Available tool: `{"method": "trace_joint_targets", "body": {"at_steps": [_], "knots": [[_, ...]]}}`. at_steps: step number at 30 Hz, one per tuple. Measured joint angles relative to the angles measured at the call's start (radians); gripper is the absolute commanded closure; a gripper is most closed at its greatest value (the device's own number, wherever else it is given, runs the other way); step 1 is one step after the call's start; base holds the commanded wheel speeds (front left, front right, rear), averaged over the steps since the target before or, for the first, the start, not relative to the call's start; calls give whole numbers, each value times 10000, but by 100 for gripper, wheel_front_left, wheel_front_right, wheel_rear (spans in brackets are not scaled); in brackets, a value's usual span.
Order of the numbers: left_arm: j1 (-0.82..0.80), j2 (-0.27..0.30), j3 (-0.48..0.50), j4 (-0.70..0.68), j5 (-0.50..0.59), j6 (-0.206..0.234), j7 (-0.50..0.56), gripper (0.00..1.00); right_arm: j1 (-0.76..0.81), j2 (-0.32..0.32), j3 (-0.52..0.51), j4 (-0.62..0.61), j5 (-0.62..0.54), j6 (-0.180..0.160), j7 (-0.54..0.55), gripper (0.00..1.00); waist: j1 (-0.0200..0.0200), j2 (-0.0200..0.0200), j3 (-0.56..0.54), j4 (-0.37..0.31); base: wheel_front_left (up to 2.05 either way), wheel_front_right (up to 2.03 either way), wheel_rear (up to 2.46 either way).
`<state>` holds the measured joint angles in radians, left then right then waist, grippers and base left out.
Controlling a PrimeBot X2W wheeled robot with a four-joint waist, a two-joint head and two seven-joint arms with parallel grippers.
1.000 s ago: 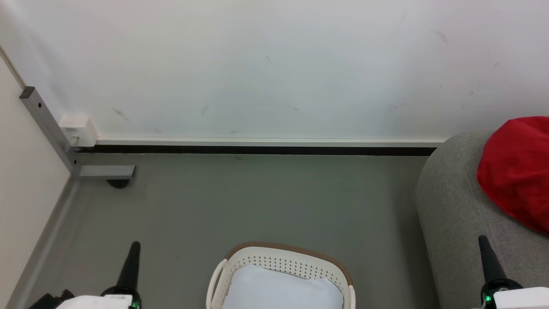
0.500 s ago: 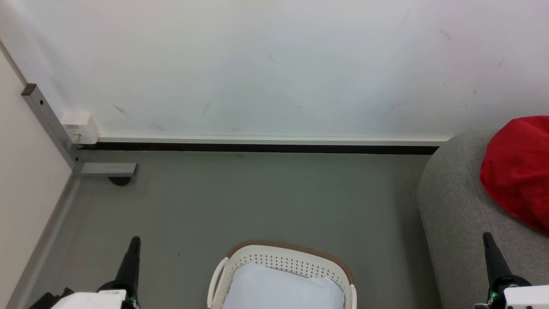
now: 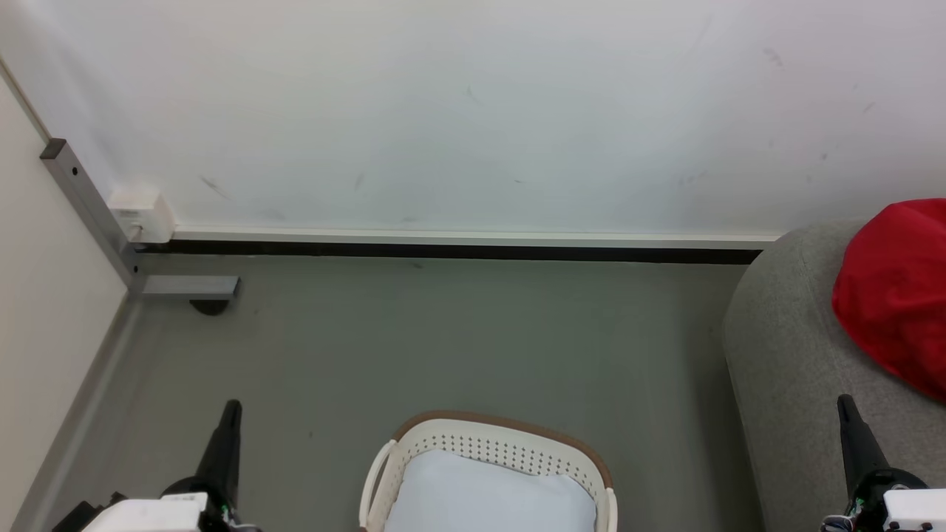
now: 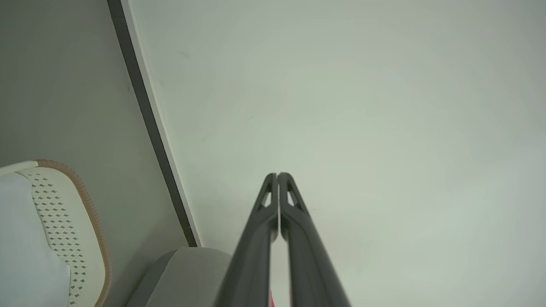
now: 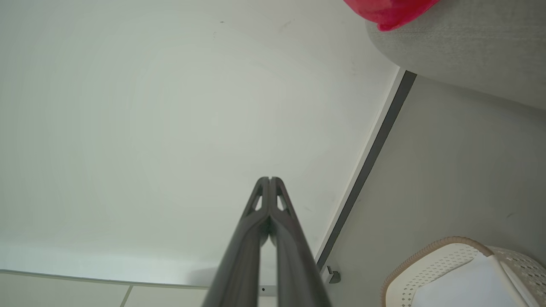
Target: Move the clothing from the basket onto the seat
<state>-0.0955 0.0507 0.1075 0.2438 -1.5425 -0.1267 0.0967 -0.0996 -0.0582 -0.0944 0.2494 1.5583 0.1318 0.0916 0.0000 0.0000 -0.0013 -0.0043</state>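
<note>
The red clothing [image 3: 898,292] lies bunched on the light grey seat [image 3: 791,355] at the right; the right wrist view shows the clothing [image 5: 390,10] and the seat [image 5: 460,47] too. The white basket [image 3: 495,451] with a brown rim stands on the floor at bottom centre, holding a pale blue-white cloth [image 3: 488,499]. My left gripper [image 3: 230,410] is shut at the lower left, empty, left of the basket. My right gripper [image 3: 845,403] is shut at the lower right, empty, over the seat's front. Both wrist views show the fingers pressed together, pointing at the wall.
A white wall with a dark baseboard [image 3: 443,251] runs behind the grey floor [image 3: 443,340]. A grey metal post and foot [image 3: 185,287] with a small white box [image 3: 140,214] stand in the left corner. A pale panel [image 3: 44,318] borders the left side.
The whole head view has drifted slightly right and up, so the camera has moved. Both grippers stay shut and empty. The clothing rests unmoved on the seat.
</note>
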Motion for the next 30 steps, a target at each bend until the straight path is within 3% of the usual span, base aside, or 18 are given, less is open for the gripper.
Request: {"method": "trace_joint_targets", "body": {"at_steps": [11, 30], "knots": [[-92, -17, 65, 19, -631, -19, 171, 100, -20, 36, -142, -21, 583, 0, 213, 100, 0, 0, 45, 43, 0, 0, 0], [-94, -19, 67, 21, -629, -19, 173, 100, -22, 48, -157, -27, 583, 0, 215, 100, 0, 0, 45, 43, 0, 0, 0]]}}
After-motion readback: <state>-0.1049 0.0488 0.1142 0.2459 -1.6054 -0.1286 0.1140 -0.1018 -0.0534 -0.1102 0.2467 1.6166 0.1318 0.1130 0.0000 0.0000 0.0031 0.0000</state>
